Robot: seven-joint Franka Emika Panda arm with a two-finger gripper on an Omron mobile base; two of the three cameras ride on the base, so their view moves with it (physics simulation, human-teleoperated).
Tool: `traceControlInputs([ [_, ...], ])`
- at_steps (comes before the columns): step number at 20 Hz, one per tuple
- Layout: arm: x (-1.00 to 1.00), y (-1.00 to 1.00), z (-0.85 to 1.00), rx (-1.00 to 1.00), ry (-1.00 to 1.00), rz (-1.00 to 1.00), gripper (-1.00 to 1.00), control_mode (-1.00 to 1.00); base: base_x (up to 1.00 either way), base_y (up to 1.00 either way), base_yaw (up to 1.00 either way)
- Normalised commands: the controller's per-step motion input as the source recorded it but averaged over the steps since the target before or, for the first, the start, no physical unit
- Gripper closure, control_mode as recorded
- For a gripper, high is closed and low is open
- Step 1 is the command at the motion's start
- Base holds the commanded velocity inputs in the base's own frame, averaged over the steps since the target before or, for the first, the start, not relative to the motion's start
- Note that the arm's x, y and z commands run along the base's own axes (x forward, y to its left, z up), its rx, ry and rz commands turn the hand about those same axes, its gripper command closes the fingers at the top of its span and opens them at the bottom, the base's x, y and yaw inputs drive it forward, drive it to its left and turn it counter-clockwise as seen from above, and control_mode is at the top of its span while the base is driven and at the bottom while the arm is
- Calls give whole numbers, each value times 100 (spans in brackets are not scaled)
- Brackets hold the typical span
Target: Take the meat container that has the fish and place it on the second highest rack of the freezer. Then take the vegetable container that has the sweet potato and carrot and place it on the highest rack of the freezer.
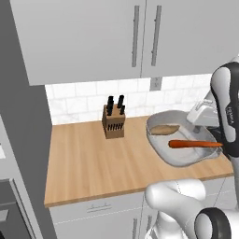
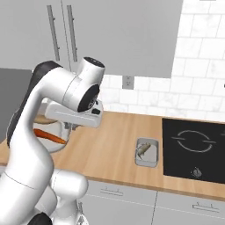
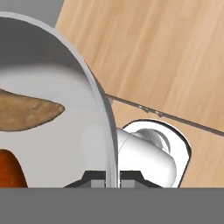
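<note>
My gripper is shut on the rim of the vegetable container, a wide light-grey tray that hangs tilted just above the wooden counter. Inside it lie the brown sweet potato and the orange carrot. The hand view shows the tray's rim, the sweet potato and one end of the carrot. Further right on the counter rests the meat container, a small tray with the fish in it. The freezer's dark-grey side stands at the left; its racks are hidden.
A wooden knife block stands at the back of the counter, left of the held tray. A black cooktop lies right of the fish tray. Wall cabinets hang overhead.
</note>
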Motion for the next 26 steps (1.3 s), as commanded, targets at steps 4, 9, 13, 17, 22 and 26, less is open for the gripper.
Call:
traceControlInputs([
  [4,0,0,0,0,0,0,100,100,-33,0,0],
  [9,0,0,0,0,0,0,100,100,-83,0,8],
  [13,0,0,0,0,0,0,100,100,-18,0,39],
  [17,0,0,0,0,0,0,100,100,-6,0,87],
  [22,0,0,0,0,0,0,100,100,-1,0,100],
  [26,0,0,0,0,0,0,100,100,0,8,100],
])
